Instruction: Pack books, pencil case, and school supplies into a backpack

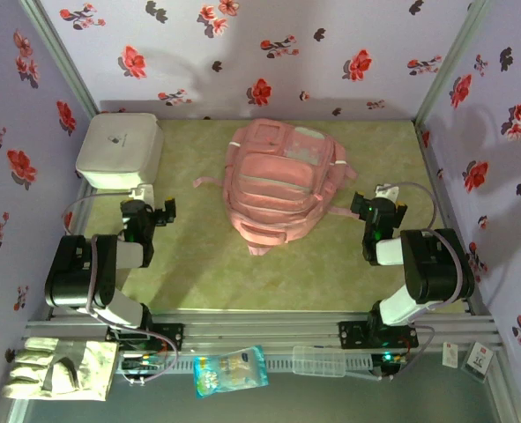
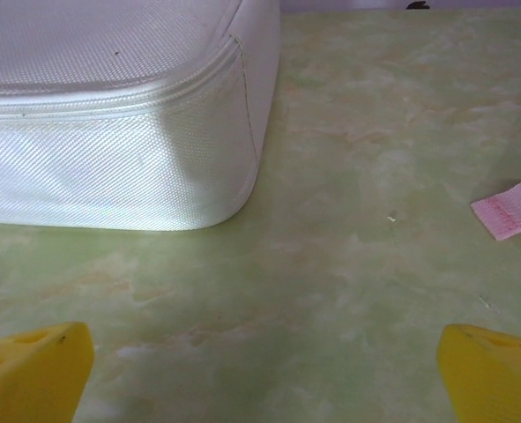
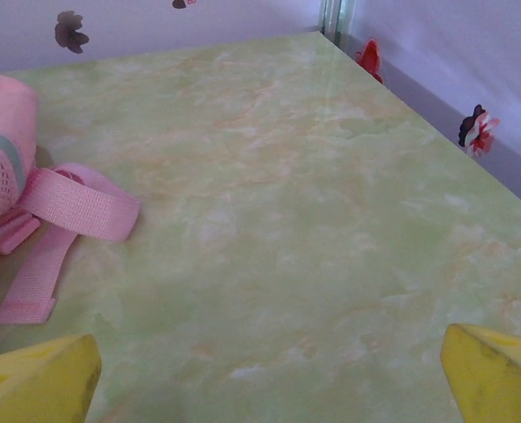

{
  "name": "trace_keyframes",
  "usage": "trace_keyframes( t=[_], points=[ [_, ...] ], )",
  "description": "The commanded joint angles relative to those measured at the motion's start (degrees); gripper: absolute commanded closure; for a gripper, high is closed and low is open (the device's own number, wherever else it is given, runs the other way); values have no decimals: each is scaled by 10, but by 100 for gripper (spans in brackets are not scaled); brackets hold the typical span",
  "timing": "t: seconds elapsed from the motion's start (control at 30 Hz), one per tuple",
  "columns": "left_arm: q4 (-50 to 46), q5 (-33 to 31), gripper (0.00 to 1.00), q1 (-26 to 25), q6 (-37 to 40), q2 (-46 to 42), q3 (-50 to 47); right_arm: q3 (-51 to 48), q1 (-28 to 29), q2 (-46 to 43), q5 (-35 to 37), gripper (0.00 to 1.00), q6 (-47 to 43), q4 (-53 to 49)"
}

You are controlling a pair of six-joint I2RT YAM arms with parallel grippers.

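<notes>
The pink backpack (image 1: 282,181) lies flat in the middle of the green table, pockets up; its side (image 3: 0,150) and a loose strap (image 3: 66,211) show at the left of the right wrist view. A strap end (image 2: 511,210) shows in the left wrist view. My left gripper (image 1: 152,213) (image 2: 260,379) rests open left of the backpack, nothing between its yellow fingertips (image 2: 31,370). My right gripper (image 1: 376,208) (image 3: 269,379) stands open right of the backpack, over bare table. The books, pencil case and school supplies are out of view.
A white rounded box (image 1: 119,150) (image 2: 110,115) stands at the back left, just ahead of the left gripper. On the front rail lie pale gloves (image 1: 57,368), a blue-white bag (image 1: 231,370) and a clear plastic piece (image 1: 317,359). Flowered walls (image 1: 260,53) close three sides.
</notes>
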Motion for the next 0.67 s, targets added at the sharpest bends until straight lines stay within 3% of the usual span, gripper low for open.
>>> trace_keyframes(
  t=[0.0, 0.37, 0.47, 0.63],
  points=[
    [6, 6, 0, 11, 6, 5, 21, 10, -3, 1, 9, 1, 11, 7],
    [1, 10, 0, 14, 3, 5, 24, 11, -2, 1, 7, 1, 10, 5],
    [1, 10, 0, 14, 4, 5, 23, 22, -10, 4, -51, 1, 3, -14],
    [1, 12, 0, 14, 4, 6, 24, 18, -11, 2, -52, 1, 2, -6]
  ],
)
